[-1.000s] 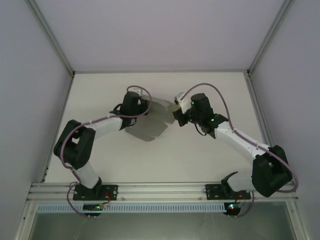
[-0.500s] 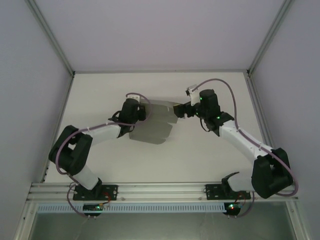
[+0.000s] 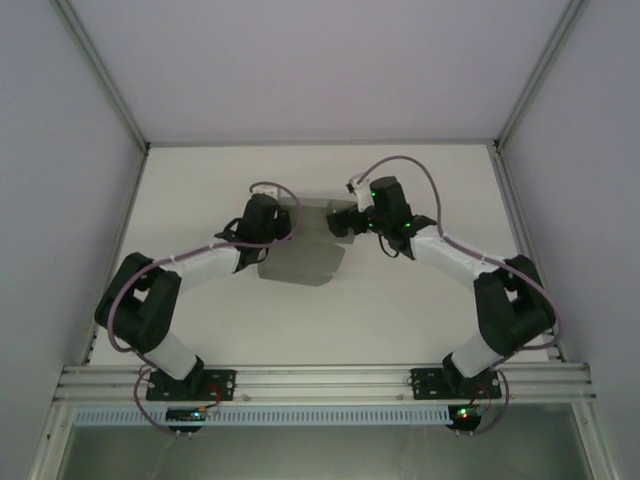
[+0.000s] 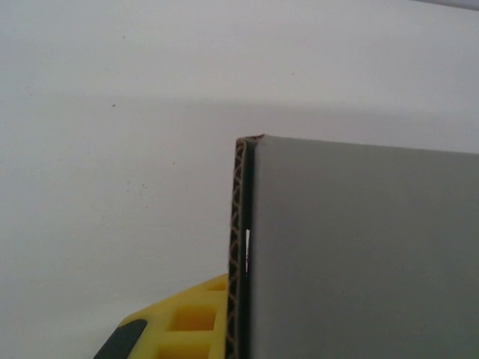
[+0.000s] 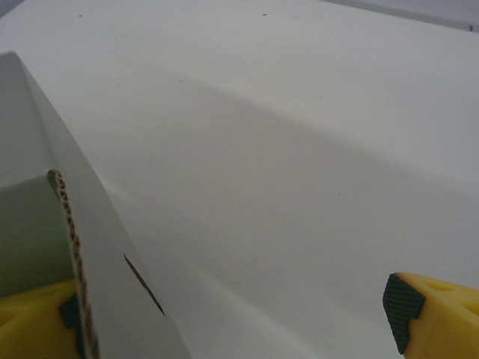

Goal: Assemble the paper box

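Note:
The paper box point(image 3: 305, 250) is a grey cardboard sheet in the middle of the white table, held slightly off it. My left gripper point(image 3: 272, 222) is shut on the sheet's left edge. In the left wrist view the corrugated edge point(image 4: 239, 254) runs up from the left gripper point(image 4: 243, 333), with one yellow finger point(image 4: 187, 321) against it and the other hidden behind the grey panel point(image 4: 359, 254). My right gripper point(image 3: 340, 222) stands open at the sheet's far right corner. In the right wrist view a raised flap point(image 5: 105, 277) lies just inside the left finger point(image 5: 30, 321) of the right gripper point(image 5: 232, 321), and the right finger point(image 5: 426, 314) is far off.
The white table point(image 3: 400, 300) is walled by pale panels, with metal posts at the back corners. An aluminium rail point(image 3: 320, 380) with both arm bases runs along the near edge. The right arm's elbow point(image 3: 510, 300) sits near the right wall.
My right gripper has opened, let go of the sheet and shifted a little toward the back of the table. The sheet has swung from a tilted, bunched pose to a flatter one in the left gripper.

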Controlling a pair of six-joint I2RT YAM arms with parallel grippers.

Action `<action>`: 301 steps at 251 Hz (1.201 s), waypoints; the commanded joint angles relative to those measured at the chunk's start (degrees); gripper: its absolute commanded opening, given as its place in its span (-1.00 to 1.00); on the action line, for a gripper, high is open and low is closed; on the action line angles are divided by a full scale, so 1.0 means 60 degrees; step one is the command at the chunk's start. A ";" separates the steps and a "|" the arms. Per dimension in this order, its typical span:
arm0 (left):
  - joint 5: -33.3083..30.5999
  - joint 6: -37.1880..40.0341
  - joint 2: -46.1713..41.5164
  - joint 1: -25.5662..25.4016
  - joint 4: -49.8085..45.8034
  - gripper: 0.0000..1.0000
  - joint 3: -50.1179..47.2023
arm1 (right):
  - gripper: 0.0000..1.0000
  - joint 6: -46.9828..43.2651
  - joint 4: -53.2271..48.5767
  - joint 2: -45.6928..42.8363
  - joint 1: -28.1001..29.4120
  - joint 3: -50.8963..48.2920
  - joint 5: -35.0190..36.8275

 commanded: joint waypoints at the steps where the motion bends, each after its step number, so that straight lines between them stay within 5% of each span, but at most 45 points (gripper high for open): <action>1: 0.0374 0.0064 -0.0288 -0.0137 -0.0080 -1.00 0.0357 | 0.99 -0.0017 0.1623 0.0469 0.0463 0.0373 0.1575; 33: 0.0115 0.0135 -0.0359 -0.0269 -0.0309 -1.00 0.0318 | 0.99 0.0445 0.2377 0.0867 0.0745 0.0537 0.3461; 96: -0.0963 -0.0049 -0.0538 -0.0247 -0.0862 -1.00 0.0445 | 0.98 0.0299 0.0491 -0.0466 0.0716 -0.0264 0.3884; 166: -0.1047 0.0186 -0.0396 0.0005 -0.1261 -1.00 0.0826 | 0.99 0.0776 -0.3322 -0.2746 0.0229 -0.1881 0.2242; 301: 0.0938 0.1636 -0.0202 -0.0050 -0.1559 -1.00 0.0862 | 0.99 -0.0100 -0.2531 -0.0651 -0.0307 -0.0046 0.0524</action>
